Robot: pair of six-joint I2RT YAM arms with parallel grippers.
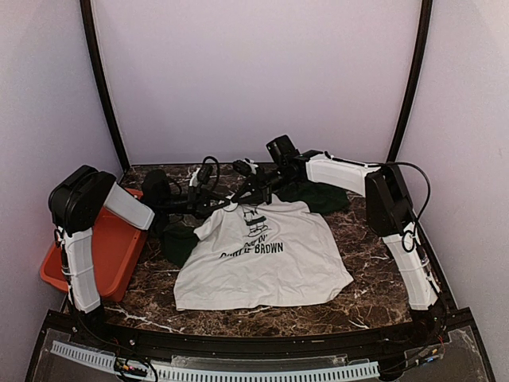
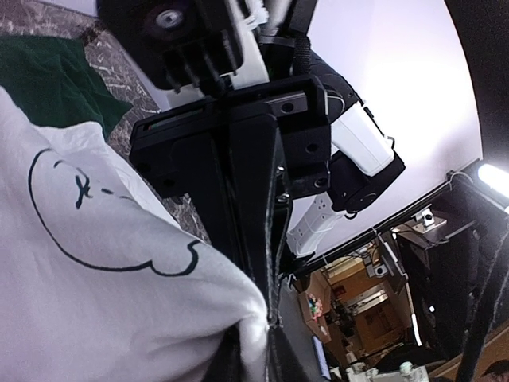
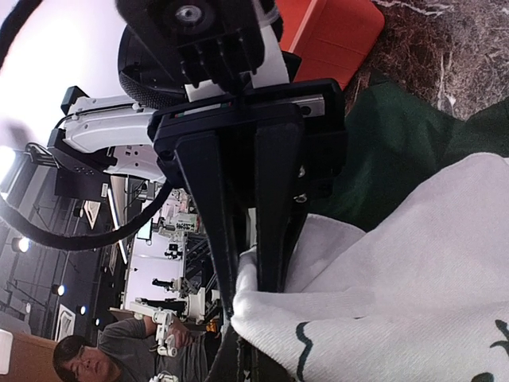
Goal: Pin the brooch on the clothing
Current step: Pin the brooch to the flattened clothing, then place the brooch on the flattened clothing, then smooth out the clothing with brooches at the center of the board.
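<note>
The left gripper, its jaws slightly open, and the right gripper, its jaws shut tight, are both at the top edge of the white T-shirt with dark green sleeves, spread across the middle of the dark marble tabletop, its collar hidden behind them.

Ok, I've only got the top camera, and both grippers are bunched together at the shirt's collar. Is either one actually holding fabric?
Observer: Yes. The right wrist view shows the right gripper shut on a fold of the white T-shirt.
Operator: And the left one?
Observer: The left wrist view shows the left gripper slightly open at the white fabric, beside the printed cartoon head.
Operator: Any sign of the brooch?
Observer: No brooch shows in either wrist view.
</note>
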